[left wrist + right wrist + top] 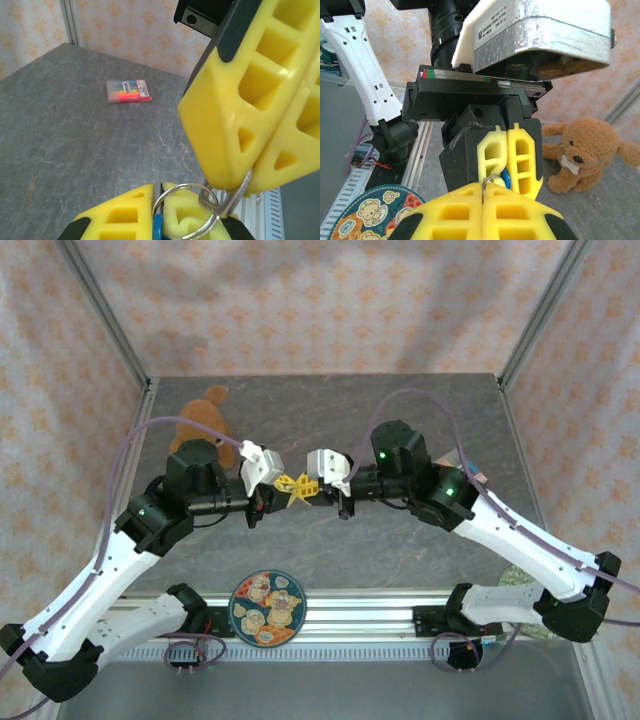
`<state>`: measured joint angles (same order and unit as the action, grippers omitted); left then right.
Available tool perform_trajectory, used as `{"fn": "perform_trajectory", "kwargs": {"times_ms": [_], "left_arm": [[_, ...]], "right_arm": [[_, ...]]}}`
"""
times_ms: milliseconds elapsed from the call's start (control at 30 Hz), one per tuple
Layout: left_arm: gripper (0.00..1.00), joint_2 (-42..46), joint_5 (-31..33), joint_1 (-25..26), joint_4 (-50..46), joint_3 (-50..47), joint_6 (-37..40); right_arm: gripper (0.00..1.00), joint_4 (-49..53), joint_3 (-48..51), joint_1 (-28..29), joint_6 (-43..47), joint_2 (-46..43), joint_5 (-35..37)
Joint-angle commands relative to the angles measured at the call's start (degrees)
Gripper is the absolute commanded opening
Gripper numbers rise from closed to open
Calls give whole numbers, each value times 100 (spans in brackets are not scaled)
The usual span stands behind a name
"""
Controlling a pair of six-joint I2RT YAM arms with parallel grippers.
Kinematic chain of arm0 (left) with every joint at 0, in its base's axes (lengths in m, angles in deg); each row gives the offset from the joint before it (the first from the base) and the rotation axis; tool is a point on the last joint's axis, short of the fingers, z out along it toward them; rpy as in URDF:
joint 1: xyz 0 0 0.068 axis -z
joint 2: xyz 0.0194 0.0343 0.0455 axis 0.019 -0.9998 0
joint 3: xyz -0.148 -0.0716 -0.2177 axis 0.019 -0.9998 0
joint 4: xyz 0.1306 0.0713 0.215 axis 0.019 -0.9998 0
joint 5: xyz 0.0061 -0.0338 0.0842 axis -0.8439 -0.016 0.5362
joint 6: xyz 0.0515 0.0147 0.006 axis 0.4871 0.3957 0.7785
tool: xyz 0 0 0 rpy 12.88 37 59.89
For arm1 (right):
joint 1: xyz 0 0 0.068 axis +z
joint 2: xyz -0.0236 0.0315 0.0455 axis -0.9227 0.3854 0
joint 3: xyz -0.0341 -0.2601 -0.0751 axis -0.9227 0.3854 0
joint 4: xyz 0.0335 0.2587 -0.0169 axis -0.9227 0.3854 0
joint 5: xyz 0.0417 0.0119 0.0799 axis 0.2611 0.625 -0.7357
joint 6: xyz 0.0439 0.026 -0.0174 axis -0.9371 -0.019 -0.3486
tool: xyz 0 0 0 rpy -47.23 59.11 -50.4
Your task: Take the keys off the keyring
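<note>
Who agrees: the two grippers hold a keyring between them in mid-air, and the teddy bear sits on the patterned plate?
Not the bear. In the top view the teddy bear sits on the table behind the left arm, apart from the patterned plate at the near edge. The left gripper and right gripper do hold the keyring.

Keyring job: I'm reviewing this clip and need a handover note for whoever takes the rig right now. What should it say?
Left gripper: shut, pinching the ring, held above the table.
Right gripper: shut on a key, fingertips close against the left one's.
Done: ring and key both gripped in mid-air.
Left: the key is threaded on the ring, not yet off; it probably needs working round the coil and pulling free. I can make out one key only.
</note>
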<state>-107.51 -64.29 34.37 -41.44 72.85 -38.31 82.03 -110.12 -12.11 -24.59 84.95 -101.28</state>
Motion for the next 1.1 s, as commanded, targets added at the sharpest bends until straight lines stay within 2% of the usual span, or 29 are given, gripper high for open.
{"fn": "perform_trajectory", "kwargs": {"times_ms": [0, 167, 267, 400, 500, 833, 967, 1067], "left_arm": [[0, -288, 1017, -190, 1379, 287, -121], [0, -289, 920, -190, 1344, 295, -77], [0, -269, 884, -190, 1385, 280, -77], [0, -262, 824, -188, 1463, 228, -88], [0, -269, 689, -189, 1492, 225, -85], [0, -231, 666, -190, 1454, 208, 27], [0, -241, 638, -189, 1430, 252, 20], [0, -236, 632, -190, 1482, 245, -7]], "right_arm": [[0, 571, -47, 921, -46, 312, -2644], [0, 277, -145, 934, -279, 539, -2959], [0, -303, 30, 972, -645, 624, -2770], [0, -1792, 495, 979, -1507, 649, -2397], [0, -2296, 595, 973, -1855, 769, -2230], [0, -2097, 372, 1026, -1807, 1097, -2126], [0, -1444, 150, 1161, -1287, 1180, -1750], [0, -1717, 293, 1186, -1420, 1226, -1681]]}}
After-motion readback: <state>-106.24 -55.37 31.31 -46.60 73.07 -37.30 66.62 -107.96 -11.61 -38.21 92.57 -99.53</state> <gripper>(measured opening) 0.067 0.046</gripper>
